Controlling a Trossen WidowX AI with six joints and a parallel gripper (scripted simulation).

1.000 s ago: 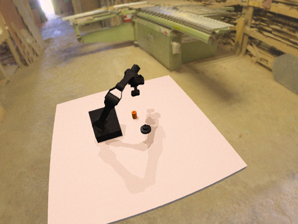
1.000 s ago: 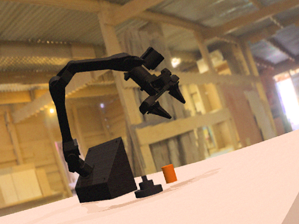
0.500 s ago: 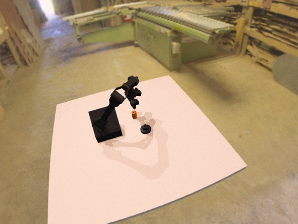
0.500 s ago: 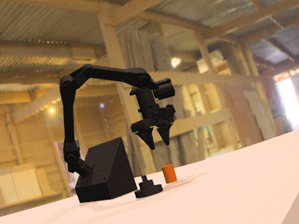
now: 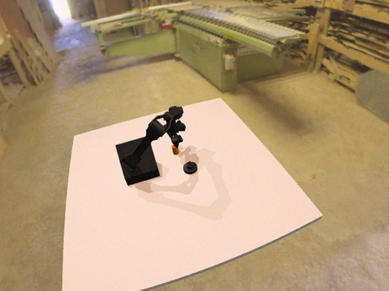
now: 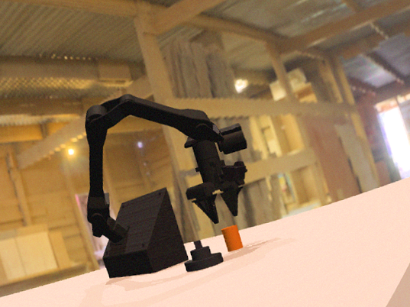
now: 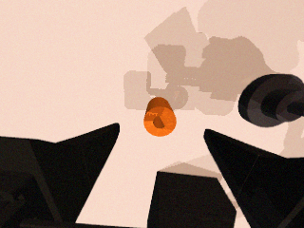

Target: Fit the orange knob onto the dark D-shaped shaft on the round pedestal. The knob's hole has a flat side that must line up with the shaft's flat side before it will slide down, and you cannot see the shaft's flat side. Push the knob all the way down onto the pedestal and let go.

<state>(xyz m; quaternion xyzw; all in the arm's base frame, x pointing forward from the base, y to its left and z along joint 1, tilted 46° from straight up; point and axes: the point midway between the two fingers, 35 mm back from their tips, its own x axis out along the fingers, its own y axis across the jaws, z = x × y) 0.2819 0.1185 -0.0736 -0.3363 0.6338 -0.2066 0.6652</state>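
The orange knob (image 5: 175,150) (image 6: 232,238) (image 7: 160,122) stands upright on the pale table, its top with the dark hole facing up in the wrist view. My gripper (image 6: 226,219) (image 7: 161,129) is open and empty, pointing down just above the knob. In the wrist view the knob shows between the two fingertips, slightly ahead of them. The dark round pedestal (image 5: 190,168) (image 6: 203,262) (image 7: 258,104) stands on the table a little way from the knob, with its shaft (image 6: 198,244) pointing up. The shaft's flat side cannot be made out.
The pale table (image 5: 179,242) (image 6: 295,273) carries the arm's dark wedge-shaped base (image 5: 138,163) (image 6: 146,240), which stands near the knob and the pedestal. The arm's shadow falls across the table around both. The table's edge (image 5: 201,273) shows at the front in the top view.
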